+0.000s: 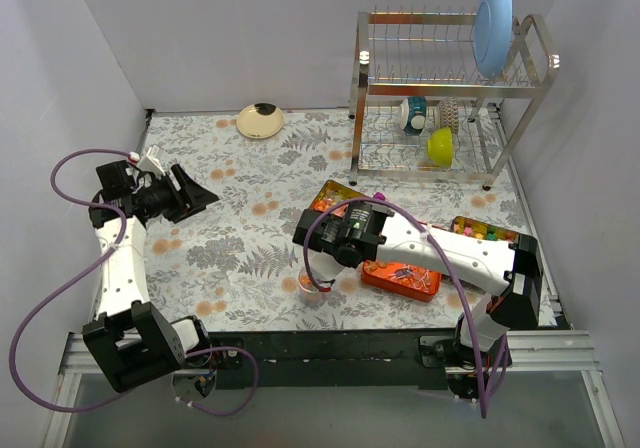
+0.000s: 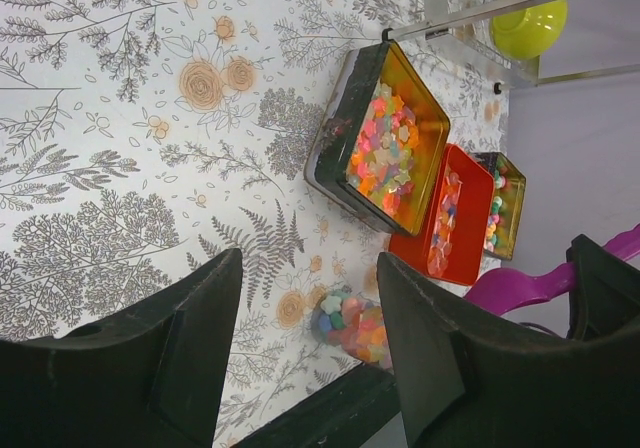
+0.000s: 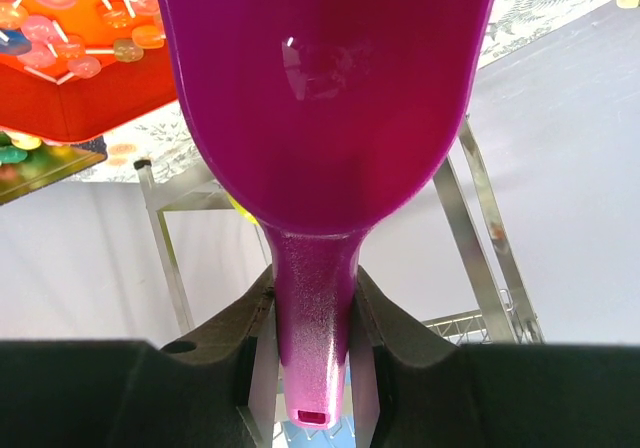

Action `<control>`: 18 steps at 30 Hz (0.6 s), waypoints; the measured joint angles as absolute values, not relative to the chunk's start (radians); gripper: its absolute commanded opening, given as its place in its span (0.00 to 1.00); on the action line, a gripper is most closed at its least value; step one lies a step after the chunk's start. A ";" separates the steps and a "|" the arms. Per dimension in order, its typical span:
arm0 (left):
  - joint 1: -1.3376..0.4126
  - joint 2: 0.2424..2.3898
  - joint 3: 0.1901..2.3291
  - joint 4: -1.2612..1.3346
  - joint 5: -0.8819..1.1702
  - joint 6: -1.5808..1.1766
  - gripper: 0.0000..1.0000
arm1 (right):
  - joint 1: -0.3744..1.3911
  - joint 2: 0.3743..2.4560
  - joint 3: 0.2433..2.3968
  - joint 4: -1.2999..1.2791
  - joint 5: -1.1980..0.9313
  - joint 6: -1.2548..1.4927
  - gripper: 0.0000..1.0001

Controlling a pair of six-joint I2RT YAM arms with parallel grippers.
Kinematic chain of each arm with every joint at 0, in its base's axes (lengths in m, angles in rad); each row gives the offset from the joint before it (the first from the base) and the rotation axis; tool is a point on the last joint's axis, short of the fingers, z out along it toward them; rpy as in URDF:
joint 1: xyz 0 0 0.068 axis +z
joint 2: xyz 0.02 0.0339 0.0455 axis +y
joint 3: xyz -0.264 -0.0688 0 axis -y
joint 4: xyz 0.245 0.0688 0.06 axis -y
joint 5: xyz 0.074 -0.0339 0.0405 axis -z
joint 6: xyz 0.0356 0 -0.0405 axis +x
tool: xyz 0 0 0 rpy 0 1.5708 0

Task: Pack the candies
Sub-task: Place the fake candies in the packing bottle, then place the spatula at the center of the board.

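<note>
The candies lie in three containers: pastel chunky pieces in a yellow-lined tin, wrapped pieces on a red tray, and glossy beads in a small tin. A small clear cup near the table's front edge holds mixed pastel candies; it also shows in the top view. My right gripper is shut on the handle of the purple scoop and holds it right over the cup. What the scoop holds is hidden. My left gripper is open and empty, raised at the far left.
A metal dish rack stands at the back right with a blue plate, a green bowl and cups. A cream dish lies at the back. The table's black front edge runs just in front of the cup.
</note>
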State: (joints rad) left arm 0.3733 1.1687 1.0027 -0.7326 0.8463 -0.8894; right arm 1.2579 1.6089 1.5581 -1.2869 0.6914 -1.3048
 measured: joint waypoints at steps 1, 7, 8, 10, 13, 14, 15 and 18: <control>0.374 1.166 1.000 -0.733 0.846 -0.889 0.56 | 1.258 1.609 1.562 -1.288 0.686 -1.300 0.01; 0.376 1.155 0.994 -0.770 0.825 -0.828 0.58 | 1.200 1.631 1.724 -1.309 0.595 -1.230 0.01; 0.376 1.155 0.995 -0.782 0.813 -0.807 0.59 | 1.180 1.643 1.772 -1.308 0.572 -1.209 0.01; 0.377 1.159 1.003 -0.823 0.775 -0.749 0.63 | 1.135 1.680 1.881 -1.293 0.521 -1.161 0.01; 0.377 1.191 1.053 -0.894 0.717 -0.652 0.65 | 1.077 1.731 1.975 -1.234 0.433 -1.073 0.01; 0.377 1.206 1.075 -0.916 0.698 -0.614 0.66 | 1.061 1.746 1.987 -1.207 0.392 -1.044 0.01; 0.377 1.219 1.093 -0.936 0.677 -0.578 0.66 | 1.047 1.761 1.991 -1.179 0.353 -1.013 0.01; 0.377 1.242 1.115 -0.982 0.614 -0.477 0.72 | 1.020 1.812 1.991 -1.093 0.226 -0.918 0.01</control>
State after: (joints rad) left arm 0.3775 1.2423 1.1152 -0.9825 0.6144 -0.4767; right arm 1.0199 1.8122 1.9911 -1.0931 0.2256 -0.9184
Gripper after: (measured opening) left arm 0.659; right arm 0.342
